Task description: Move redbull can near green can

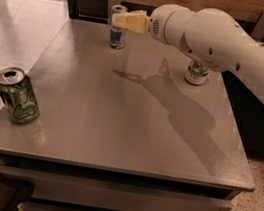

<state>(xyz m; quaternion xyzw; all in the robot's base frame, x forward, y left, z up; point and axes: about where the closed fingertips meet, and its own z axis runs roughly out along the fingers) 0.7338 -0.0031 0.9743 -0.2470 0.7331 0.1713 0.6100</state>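
Camera view: gripper overlaps the upper half of redbull can.

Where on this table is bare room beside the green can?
Bare tabletop runs right of the green can, across the middle and front. Crowded at the back: gripper at the redbull can, white-and-green can partly hidden by the arm.

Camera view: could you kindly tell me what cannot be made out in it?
Camera view:
- redbull can: upper part covered by the gripper at the far edge of the table; contact unclear.
- white-and-green can: top hidden behind the arm.
- arm: cut off by the right edge.
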